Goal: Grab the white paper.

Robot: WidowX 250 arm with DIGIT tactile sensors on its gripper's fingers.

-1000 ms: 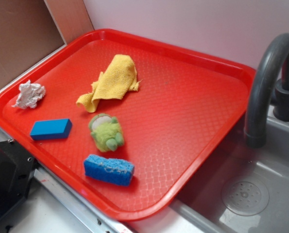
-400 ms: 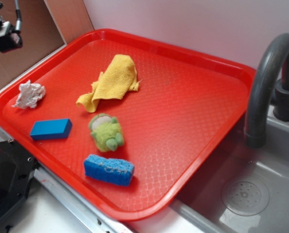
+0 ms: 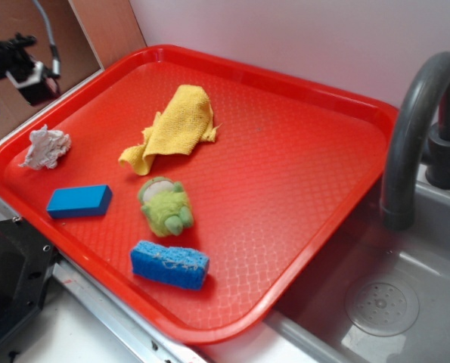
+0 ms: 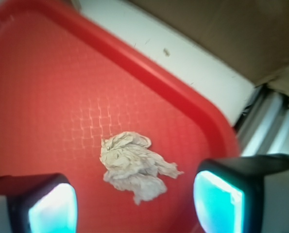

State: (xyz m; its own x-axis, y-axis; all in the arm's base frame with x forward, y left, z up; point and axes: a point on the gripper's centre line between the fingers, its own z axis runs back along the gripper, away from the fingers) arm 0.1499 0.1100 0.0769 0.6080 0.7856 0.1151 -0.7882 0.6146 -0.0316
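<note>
The white paper (image 3: 45, 147) (image 4: 133, 166) is a small crumpled wad lying on the red tray (image 3: 285, 174) near its left corner. My gripper (image 3: 24, 68) hangs in the air at the upper left of the exterior view, above and behind the paper. In the wrist view my gripper (image 4: 134, 208) is open, and the paper lies on the tray below, between and slightly ahead of the two fingertips. Nothing is held between the fingers.
Also on the tray are a yellow cloth (image 3: 175, 125), a blue block (image 3: 79, 201), a green plush toy (image 3: 166, 206) and a blue sponge (image 3: 169, 264). A grey faucet (image 3: 417, 128) and sink (image 3: 383, 302) stand at the right. A brown board (image 3: 35, 45) rises behind the tray's left corner.
The gripper has come into the exterior view at the upper left and moved right and down toward the paper. The objects on the tray have not moved.
</note>
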